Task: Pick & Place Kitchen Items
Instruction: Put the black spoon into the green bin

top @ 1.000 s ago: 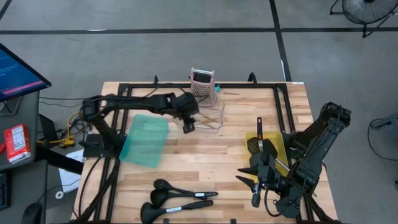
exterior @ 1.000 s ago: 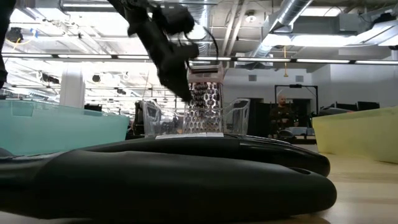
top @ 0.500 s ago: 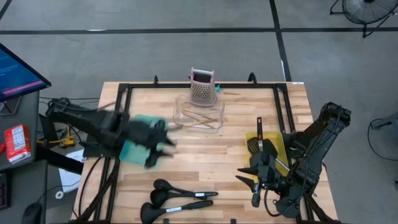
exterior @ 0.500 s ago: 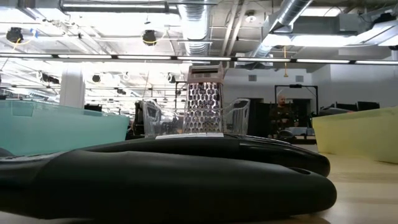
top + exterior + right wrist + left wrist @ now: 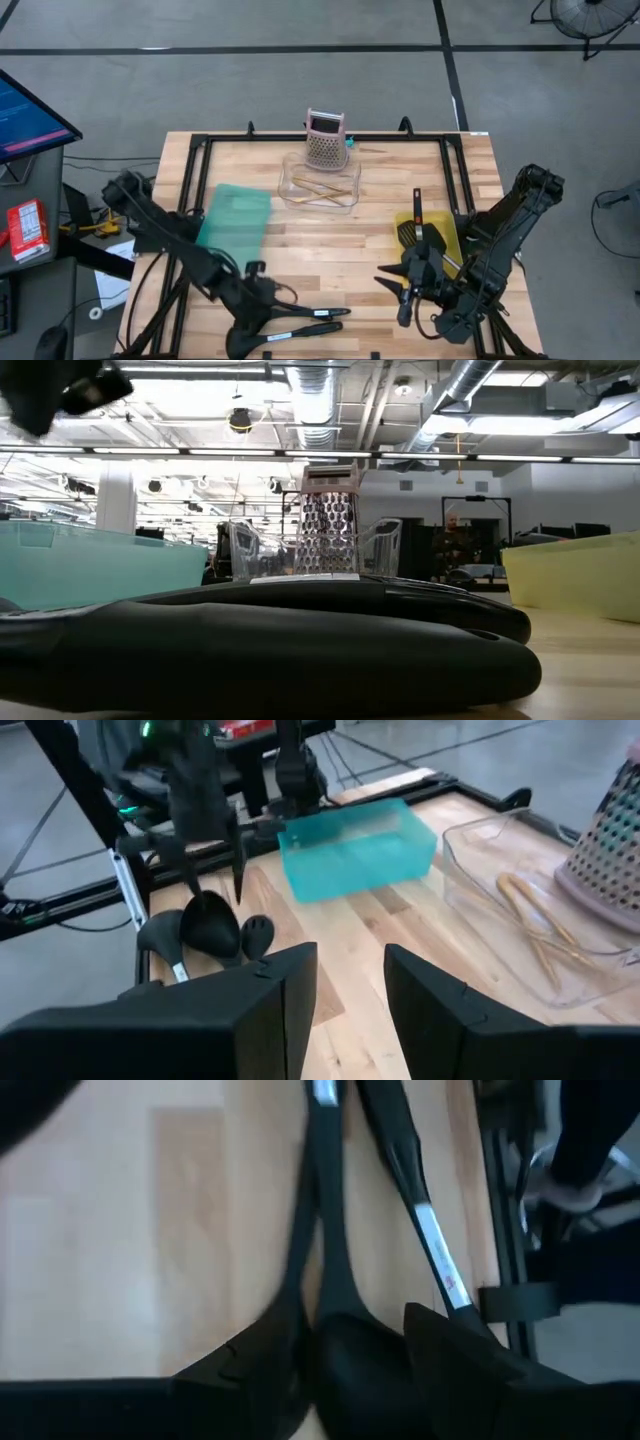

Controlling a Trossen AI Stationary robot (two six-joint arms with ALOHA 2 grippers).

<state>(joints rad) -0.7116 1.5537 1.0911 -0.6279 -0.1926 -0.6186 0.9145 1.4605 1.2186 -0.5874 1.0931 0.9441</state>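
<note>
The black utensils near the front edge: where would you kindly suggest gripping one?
Grip the black utensils at a handle, from straight above. They lie flat, bowls bunched together, handles slim and spread apart. The left end effector already hovers open over them.

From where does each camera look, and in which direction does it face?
High view: above the table, facing straight down; left gripper and right gripper show.
Low view: at table height, facing level over black utensils toward the grater.
Left wrist view: facing down onto the utensils; own fingers show.
Right wrist view: facing across the table to the teal bin; own fingers show.
Both wrist views share the utensils.
</note>
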